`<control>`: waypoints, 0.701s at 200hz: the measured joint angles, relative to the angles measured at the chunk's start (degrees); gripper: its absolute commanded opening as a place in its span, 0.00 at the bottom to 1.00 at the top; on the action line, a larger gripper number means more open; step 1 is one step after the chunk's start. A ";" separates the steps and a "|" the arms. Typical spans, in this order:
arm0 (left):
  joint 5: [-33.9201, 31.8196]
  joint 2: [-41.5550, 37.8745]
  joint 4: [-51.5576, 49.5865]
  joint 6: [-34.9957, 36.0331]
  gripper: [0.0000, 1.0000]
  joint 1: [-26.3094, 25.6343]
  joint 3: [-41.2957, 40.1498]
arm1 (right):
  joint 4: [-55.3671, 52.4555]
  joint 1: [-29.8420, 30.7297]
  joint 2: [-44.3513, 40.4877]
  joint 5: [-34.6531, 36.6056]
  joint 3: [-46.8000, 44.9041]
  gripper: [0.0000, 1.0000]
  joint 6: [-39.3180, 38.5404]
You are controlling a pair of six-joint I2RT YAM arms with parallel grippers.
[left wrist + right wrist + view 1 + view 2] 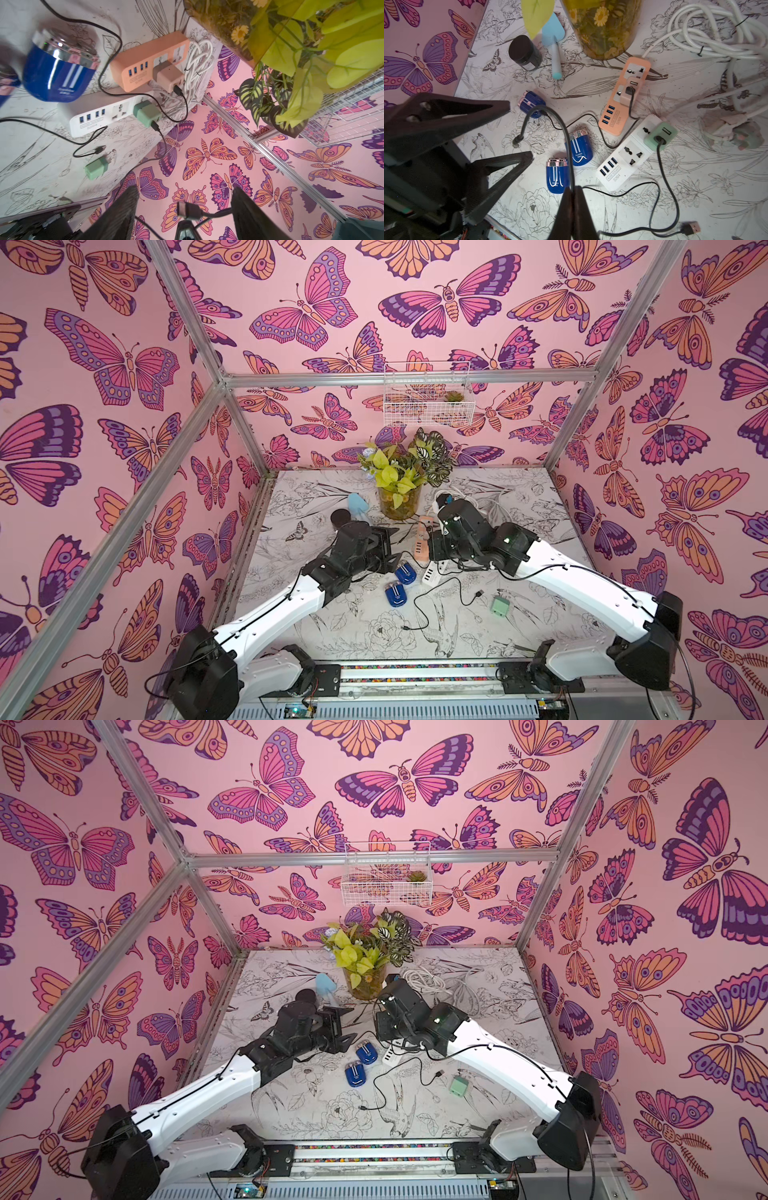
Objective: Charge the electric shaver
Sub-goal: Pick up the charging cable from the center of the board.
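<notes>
Three blue electric shavers lie on the table: one (pixel 532 104) with a black cable running from the pink adapter (pixel 630 91), and two more (pixel 579 149) (pixel 557 176) lying close together. My right gripper (pixel 572 188) is shut on a black charging cable (pixel 550 112), which loops up to its small plug (pixel 517 141). That plug (pixel 187 209) hangs between the fingers (pixel 122 207) of my left gripper (pixel 185 199), which is open and not touching it. In both top views the two grippers meet above the shavers (pixel 406 573) (pixel 365 1053).
An orange power strip (pixel 625 97) and a white one (pixel 631 151) with a green adapter (pixel 660 135) lie to the right. A loose cable with USB plug (pixel 691 227), a loose green adapter (pixel 500 605), a plant jar (pixel 399 497), white cord coils (pixel 708 31), a black jar (pixel 523 52) and a blue trowel (pixel 553 31) stand around.
</notes>
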 measured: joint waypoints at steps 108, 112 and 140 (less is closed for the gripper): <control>-5.44 0.11 5.57 -0.74 0.21 -0.42 -3.93 | 2.84 -0.74 -1.60 -3.37 -3.17 0.00 2.71; -5.49 0.11 5.60 -0.74 0.21 -0.42 -3.96 | 2.93 -0.74 -1.75 -3.48 -3.21 0.00 2.73; -5.90 0.11 6.47 -0.74 0.23 -0.46 -3.96 | 3.37 -0.98 -2.32 -4.55 -3.67 0.00 2.80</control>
